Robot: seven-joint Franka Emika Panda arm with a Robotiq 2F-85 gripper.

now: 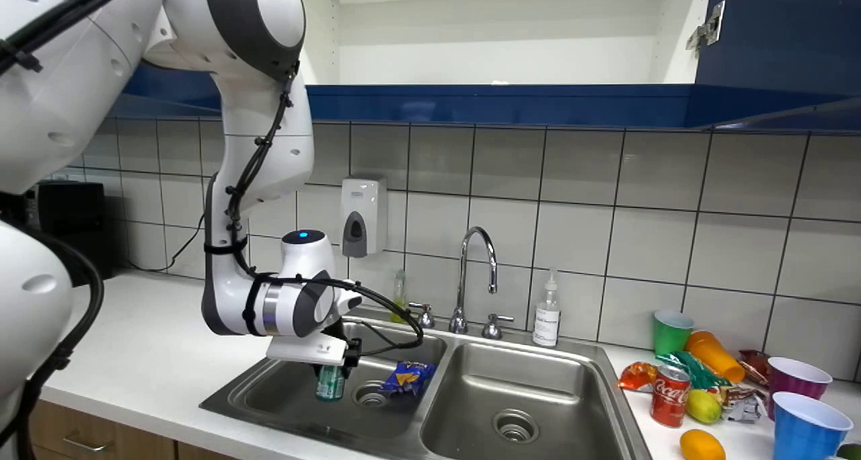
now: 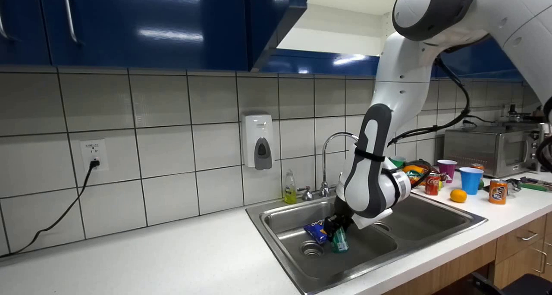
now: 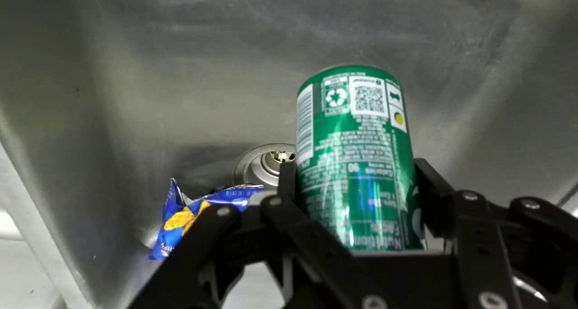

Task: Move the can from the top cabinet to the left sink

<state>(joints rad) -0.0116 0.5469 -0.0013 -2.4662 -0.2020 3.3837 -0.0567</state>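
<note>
The green can [image 3: 354,155] stands between the two black fingers of my gripper [image 3: 355,178] in the wrist view, with a finger against each side. In both exterior views the can [image 1: 330,383] [image 2: 340,241] hangs from the gripper [image 1: 344,359] [image 2: 336,228] inside the left sink [image 1: 269,403] [image 2: 297,260], slightly tilted. I cannot tell whether its lower end touches the basin floor. The gripper covers the can's upper part in the exterior views. The top cabinet [image 1: 498,36] [image 2: 332,27] is open, showing its white interior above the sink.
A blue-and-yellow packet [image 1: 409,378] lies in the left basin by the drain [image 1: 370,395]. The faucet [image 1: 463,278] and white soap bottle [image 1: 547,315] stand behind the sink. The right basin [image 1: 572,426] adjoins. A Coca-Cola can [image 1: 670,396], cups and fruit are on the right counter.
</note>
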